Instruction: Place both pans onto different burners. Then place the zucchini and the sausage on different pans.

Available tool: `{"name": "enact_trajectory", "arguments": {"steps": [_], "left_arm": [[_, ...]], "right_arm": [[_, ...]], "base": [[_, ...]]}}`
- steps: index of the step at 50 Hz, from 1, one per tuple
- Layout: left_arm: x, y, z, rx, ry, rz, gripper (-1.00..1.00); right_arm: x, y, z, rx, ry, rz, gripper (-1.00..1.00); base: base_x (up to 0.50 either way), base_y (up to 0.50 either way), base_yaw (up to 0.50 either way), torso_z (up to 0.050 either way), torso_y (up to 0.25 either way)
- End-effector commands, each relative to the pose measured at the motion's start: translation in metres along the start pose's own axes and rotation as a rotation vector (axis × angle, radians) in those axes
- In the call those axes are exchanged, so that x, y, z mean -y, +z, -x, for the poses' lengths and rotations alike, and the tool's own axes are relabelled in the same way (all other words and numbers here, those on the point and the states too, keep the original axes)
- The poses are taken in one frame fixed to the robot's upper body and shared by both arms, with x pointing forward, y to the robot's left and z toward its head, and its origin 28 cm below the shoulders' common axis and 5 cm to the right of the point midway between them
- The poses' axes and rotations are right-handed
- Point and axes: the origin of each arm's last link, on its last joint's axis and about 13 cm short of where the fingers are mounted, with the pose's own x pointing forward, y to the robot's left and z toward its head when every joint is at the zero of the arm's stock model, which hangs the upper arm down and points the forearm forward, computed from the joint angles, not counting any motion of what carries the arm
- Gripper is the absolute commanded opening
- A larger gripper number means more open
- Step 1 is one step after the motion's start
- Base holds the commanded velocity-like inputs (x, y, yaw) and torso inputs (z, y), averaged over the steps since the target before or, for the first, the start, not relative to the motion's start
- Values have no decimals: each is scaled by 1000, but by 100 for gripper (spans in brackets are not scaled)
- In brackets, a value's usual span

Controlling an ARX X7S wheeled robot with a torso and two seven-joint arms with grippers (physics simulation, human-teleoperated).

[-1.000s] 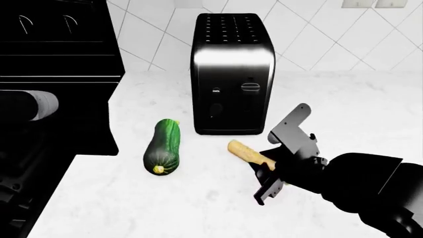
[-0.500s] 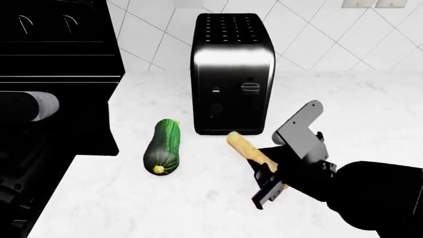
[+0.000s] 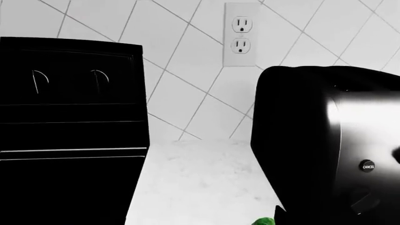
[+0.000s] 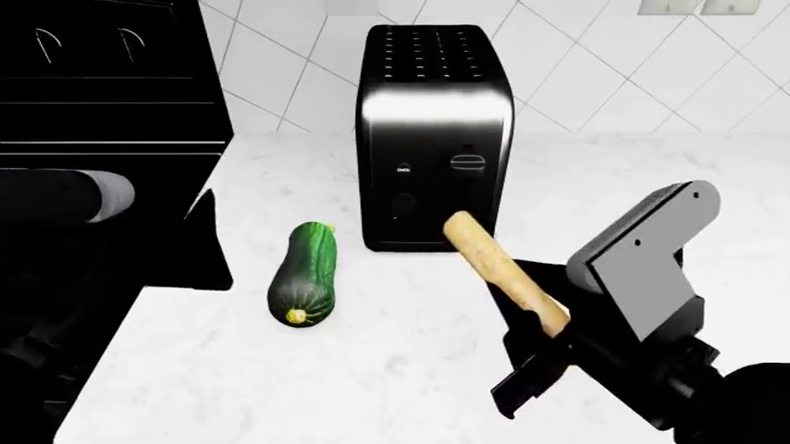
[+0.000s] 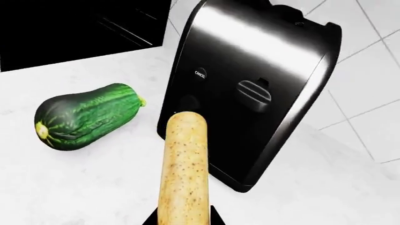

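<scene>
**Sausage held up in the right pincer**

The right pincer (image 4: 543, 347) is closed on one end of the slim pale tan sausage (image 4: 504, 268). The sausage is up off the white speckled stone bench (image 4: 408, 370). It sticks out from the pincer, up and away, with its free round end pointing at the front of the shiny black toaster (image 4: 432, 139). In the right wrist view the sausage (image 5: 183, 168) runs straight out from the pincer, and its tip sits in front of the lower part of the toaster (image 5: 250, 89).

The short fat dark green zucchini (image 4: 305, 273) lies flat on the bench, to the left of the toaster and well apart from the pincer. Its yellowish stem end faces the front edge of the bench. The right wrist view shows the zucchini (image 5: 84, 115) lying beside the toaster.

The black stove (image 4: 105, 139) stands at the left end of the bench. I cannot see either pan or the burner rings.

The left arm (image 4: 55, 199) shows only as a dark shape over the stove, and I cannot tell if its pincer is open or closed.

Behind the bench is a wall of white tiles (image 3: 194, 56) set on a slant. A white wall socket (image 3: 240, 35) sits on it above the toaster.
</scene>
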Motion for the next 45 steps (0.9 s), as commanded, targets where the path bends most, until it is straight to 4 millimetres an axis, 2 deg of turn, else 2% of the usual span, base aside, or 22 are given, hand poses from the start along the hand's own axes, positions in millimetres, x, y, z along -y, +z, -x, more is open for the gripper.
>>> {"name": "enact_trajectory", "arguments": {"steps": [1, 11, 21, 30, 45], "left_arm": [[7, -3, -14, -46, -27, -4, 100], [30, -5, -31, -97, -93, 27, 100], [54, -5, -35, -123, -164, 33, 100], [64, -3, -36, -149, -138, 34, 100], [81, -37, -60, -234, -61, -44, 100]], "right_arm": [[4, 13, 24, 75, -128, 10, -100], [13, 17, 35, 111, -246, -6, -100], [16, 15, 35, 108, -290, -7, -100], [14, 13, 35, 109, -284, -5, -100], [11, 0, 33, 122, -271, -31, -100]], "base": [[0, 0, 0, 0, 0], [0, 0, 0, 0, 0], [0, 0, 0, 0, 0], [0, 0, 0, 0, 0], [0, 0, 0, 0, 0]]}}
